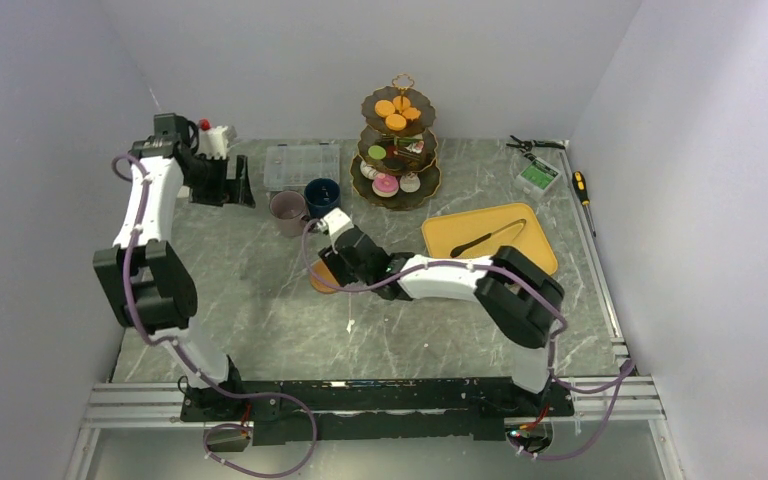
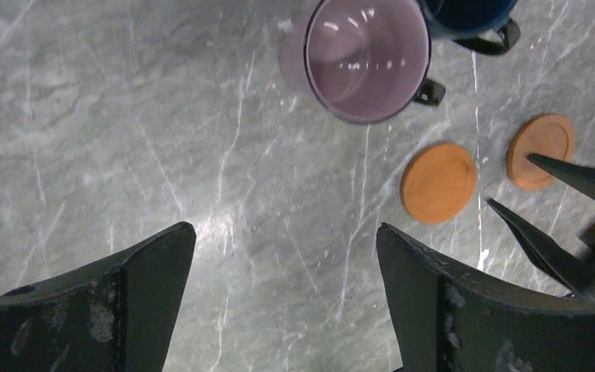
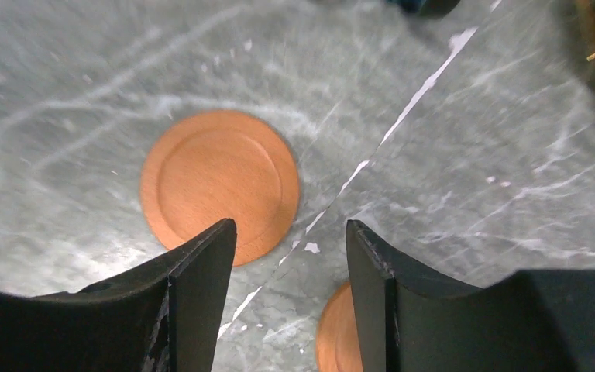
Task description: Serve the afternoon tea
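Two brown round coasters [image 3: 218,186] [image 3: 335,335] lie flat on the marble table; both also show in the left wrist view [image 2: 438,183] [image 2: 541,139]. My right gripper [image 3: 290,232] is open and empty, low over them, one finger over each coaster's edge; its fingertips [image 2: 565,174] show in the left wrist view. The mauve mug [image 1: 287,212] and navy mug [image 1: 321,196] stand side by side behind it. The dark three-tier stand [image 1: 397,150] holds orange macarons, cake slices and pink donuts. My left gripper [image 1: 232,185] is open and empty, high at the back left.
A clear compartment box [image 1: 301,165] sits behind the mugs. A yellow tray [image 1: 535,250] with black tongs [image 1: 488,237] lies behind the right arm. Pliers [image 1: 535,145], a green box [image 1: 538,177] and a screwdriver [image 1: 582,187] lie at the back right.
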Available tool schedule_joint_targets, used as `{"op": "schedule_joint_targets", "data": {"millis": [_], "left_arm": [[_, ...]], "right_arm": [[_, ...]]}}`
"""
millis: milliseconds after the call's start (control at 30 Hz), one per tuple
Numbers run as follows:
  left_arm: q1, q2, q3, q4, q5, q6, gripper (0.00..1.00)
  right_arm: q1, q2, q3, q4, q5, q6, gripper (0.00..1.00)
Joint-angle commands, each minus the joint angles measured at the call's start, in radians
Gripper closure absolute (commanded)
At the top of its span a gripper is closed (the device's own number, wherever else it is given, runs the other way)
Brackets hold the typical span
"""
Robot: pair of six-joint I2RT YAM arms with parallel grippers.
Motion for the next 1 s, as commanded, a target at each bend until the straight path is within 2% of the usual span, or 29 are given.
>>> {"op": "schedule_joint_targets", "data": {"millis": [0,233,467,700,800,900,967], "left_arm": [[-0.070,0.116,0.148,0.020,-0.005,-0.035,0.07],[-0.153,0.314,0.336,-0.009,-0.022,-0.001,0.18],[-0.189,0.408,0.355,0.013,-0.079,0.052,0.35],[-0.226,0.468,0.339,0.039,-0.123,0.080,0.52],[-0.230,0.472,0.318,0.054,-0.123,0.075,0.64],[-0.230,0.470,0.305,0.048,-0.114,0.065,0.86],[-0.231,0.456,0.280,0.053,-0.117,0.060,0.96]], "right_arm": [[-0.016,-0.178,0.033,0.027,-0.006,0.033,0.41],[-0.036,-0.359,-0.044,0.031,-0.014,0.071,0.40],[-0.050,-0.473,-0.133,0.012,0.006,0.091,0.38],[-0.054,-0.494,-0.155,-0.003,0.018,0.104,0.38],[-0.054,-0.485,-0.153,-0.002,0.012,0.108,0.38],[-0.056,-0.470,-0.146,-0.002,0.000,0.106,0.38],[-0.058,-0.457,-0.136,0.000,-0.017,0.106,0.38]]}}
